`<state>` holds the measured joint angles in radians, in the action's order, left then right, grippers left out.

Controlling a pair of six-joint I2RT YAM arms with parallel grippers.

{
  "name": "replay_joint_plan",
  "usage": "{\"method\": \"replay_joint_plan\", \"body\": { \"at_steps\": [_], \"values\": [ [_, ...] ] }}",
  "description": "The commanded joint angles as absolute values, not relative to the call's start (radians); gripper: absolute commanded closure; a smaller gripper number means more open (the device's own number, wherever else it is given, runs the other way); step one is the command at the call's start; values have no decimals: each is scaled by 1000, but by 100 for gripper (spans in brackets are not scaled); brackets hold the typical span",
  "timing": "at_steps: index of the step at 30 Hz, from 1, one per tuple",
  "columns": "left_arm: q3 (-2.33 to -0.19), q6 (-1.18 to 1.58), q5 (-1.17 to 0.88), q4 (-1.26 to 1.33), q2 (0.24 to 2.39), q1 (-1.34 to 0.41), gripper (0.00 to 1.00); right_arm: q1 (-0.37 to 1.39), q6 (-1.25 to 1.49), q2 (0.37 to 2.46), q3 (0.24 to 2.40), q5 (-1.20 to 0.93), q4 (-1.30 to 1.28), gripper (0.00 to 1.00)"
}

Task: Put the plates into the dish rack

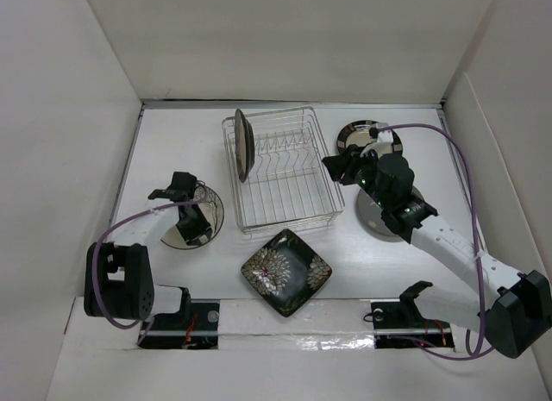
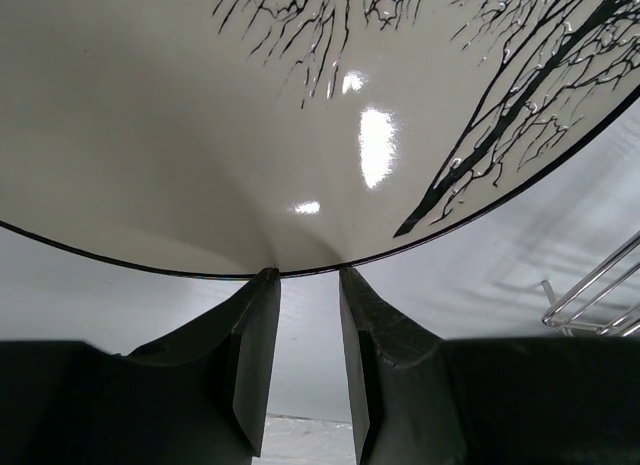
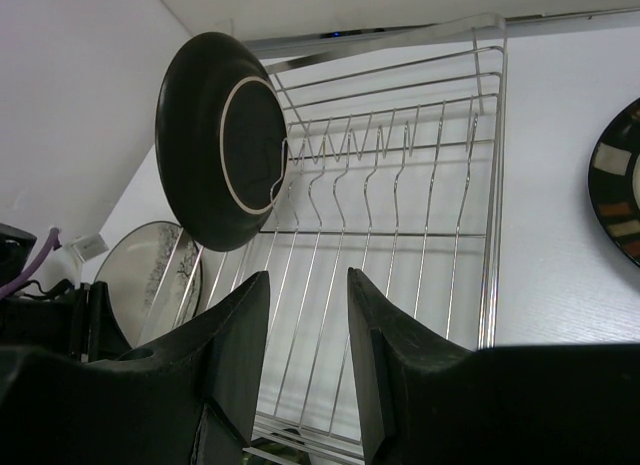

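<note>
Here one dark plate (image 1: 243, 145) stands on edge at the dish rack's (image 1: 285, 213) left end, faces turned sideways, and the remaining tines (image 3: 380, 150) are free. Left of the rack lies the cream branch-patterned plate (image 2: 200, 115), its rim at the left gripper's (image 2: 305, 275) slightly parted jaws, not pinched. At the rack's right rim, the right gripper's (image 3: 308, 275) jaws stand half open and empty.

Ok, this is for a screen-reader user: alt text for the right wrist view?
A dark round plate stands on edge at the left end of a silver wire dish rack, underside toward the camera. The right arm's fingers stand apart and empty in front; a cream branch-patterned plate shows beyond the rack, lower left.
</note>
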<state>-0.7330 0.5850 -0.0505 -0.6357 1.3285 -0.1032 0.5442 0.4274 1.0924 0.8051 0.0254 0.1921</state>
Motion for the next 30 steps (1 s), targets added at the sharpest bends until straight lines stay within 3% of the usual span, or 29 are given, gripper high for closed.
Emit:
{"method": "replay_joint_plan", "body": {
  "at_steps": [1, 9, 19, 21, 24, 25, 26, 30],
  "values": [
    [-727, 595, -19, -597, 1328, -106, 72, 540, 433, 1075, 810, 15, 242, 57],
    [-807, 577, 26, -490, 1425, -86, 72, 531, 428, 1069, 811, 14, 233, 58],
    [-821, 590, 96, -521, 1214, 73, 72, 512, 433, 1071, 805, -17, 241, 58],
    [-810, 603, 132, -578, 1169, 104, 69, 512, 434, 1071, 805, -34, 241, 57],
    [-807, 638, 173, -676, 1108, 133, 56, 500, 434, 1088, 808, -58, 241, 57],
    [-802, 652, 192, -702, 1106, 133, 50, 489, 436, 1094, 811, -67, 238, 57],
    [-793, 682, 180, -727, 1108, 133, 35, 489, 437, 1097, 811, -89, 238, 57],
    [-733, 760, 16, -784, 1135, 133, 30, 465, 442, 1092, 805, -129, 244, 57]
  ]
}}
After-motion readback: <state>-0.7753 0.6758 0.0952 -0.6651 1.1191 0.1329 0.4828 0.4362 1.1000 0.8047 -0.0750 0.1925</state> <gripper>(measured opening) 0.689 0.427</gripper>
